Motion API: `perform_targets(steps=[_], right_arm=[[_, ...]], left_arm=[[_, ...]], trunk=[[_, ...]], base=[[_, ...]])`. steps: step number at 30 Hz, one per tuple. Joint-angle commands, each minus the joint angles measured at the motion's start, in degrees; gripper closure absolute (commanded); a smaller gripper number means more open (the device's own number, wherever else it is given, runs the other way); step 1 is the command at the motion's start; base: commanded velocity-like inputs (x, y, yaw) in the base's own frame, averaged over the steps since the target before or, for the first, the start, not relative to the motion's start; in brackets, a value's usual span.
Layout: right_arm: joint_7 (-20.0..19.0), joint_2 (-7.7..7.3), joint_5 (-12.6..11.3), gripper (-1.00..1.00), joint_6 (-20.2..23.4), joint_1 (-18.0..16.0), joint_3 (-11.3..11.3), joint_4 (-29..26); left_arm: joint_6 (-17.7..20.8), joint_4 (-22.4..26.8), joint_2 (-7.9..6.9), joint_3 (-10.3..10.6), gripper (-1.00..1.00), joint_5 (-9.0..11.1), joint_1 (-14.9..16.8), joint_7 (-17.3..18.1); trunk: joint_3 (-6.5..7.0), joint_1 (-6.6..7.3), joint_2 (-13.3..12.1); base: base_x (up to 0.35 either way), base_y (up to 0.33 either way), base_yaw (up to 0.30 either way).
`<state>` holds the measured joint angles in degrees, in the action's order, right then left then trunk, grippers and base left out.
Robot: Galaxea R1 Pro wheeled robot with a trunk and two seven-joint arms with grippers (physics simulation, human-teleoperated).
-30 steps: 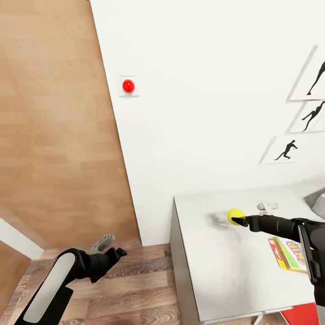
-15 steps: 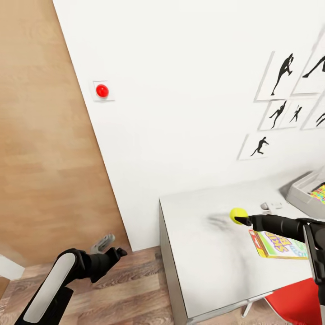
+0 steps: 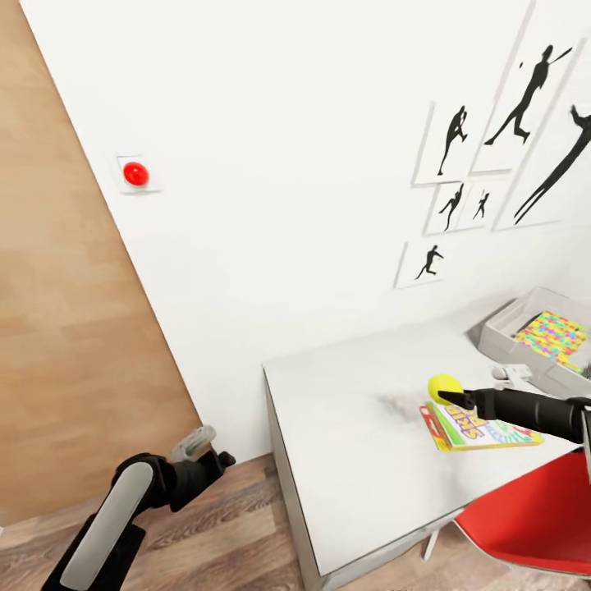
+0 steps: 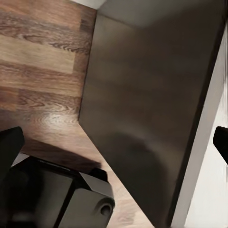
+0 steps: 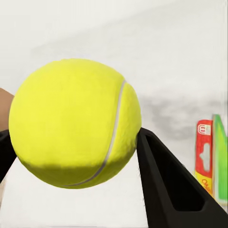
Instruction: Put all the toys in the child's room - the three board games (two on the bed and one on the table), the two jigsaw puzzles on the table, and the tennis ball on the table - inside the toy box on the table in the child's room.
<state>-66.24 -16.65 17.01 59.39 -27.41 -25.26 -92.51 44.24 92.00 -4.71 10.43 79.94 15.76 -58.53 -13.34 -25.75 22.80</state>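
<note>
The view has been swung rightward since the earlier frame, and the shallow light grey toy box (image 3: 502,332) is now seen. The small fuzzy yellow-green tennis ball (image 3: 443,387) is clenched between the right gripper's (image 3: 454,397) black fingers (image 5: 166,183), above the long light grey table (image 3: 361,443) beside the printed SKIP-BO board game (image 3: 480,428). The left gripper (image 3: 215,460) is held low over the wood floor (image 3: 230,533); it is open and empty.

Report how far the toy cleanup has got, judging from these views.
Done: one jigsaw puzzle already lies in the toy box. In hand: the right gripper holds the tennis ball above the table. Left: the ball needs dropping in, and the SKIP-BO board game sits outside the box. The left gripper hangs beside the table.
</note>
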Motion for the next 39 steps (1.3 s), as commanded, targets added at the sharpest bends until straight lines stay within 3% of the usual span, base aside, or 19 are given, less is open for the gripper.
perform_targets(steps=[1,17,27,32,39], right_arm=[[-1.2,-0.04,0.4,1.00,0.4,-0.1,-0.5,0.0],[-14.5,-0.14,0.4,1.00,-0.8,0.0,-6.8,0.0],[-21.3,-0.10,0.4,1.00,-1.0,0.0,-10.7,0.0],[-22.9,0.10,0.4,1.00,-2.0,0.1,-11.4,0.0],[-23.6,0.32,0.4,1.00,-3.6,0.2,-11.7,0.0]], left_arm=[[0.0,0.1,0.03,0.1,-1.00,0.1,0.1,-0.5],[-3.4,0.1,0.15,0.5,-1.00,-1.1,0.0,-0.3],[-9.3,0.1,-0.41,0.5,-1.00,-1.3,-0.1,-0.3],[-12.8,0.1,-0.63,0.5,-1.00,-1.3,-0.1,-0.3],[-14.3,0.1,-0.72,0.5,-1.00,-1.4,-0.1,-0.4]], trunk=[[-0.06,-0.04,0.1],[0.83,-0.04,0.1],[1.38,-0.04,0.1],[1.63,-0.04,0.1],[1.94,-0.04,0.1]], base=[[0.000,0.000,-0.239],[0.000,0.000,-0.239],[0.000,0.000,-0.230],[0.000,0.000,-0.179],[0.000,0.000,-0.158]])
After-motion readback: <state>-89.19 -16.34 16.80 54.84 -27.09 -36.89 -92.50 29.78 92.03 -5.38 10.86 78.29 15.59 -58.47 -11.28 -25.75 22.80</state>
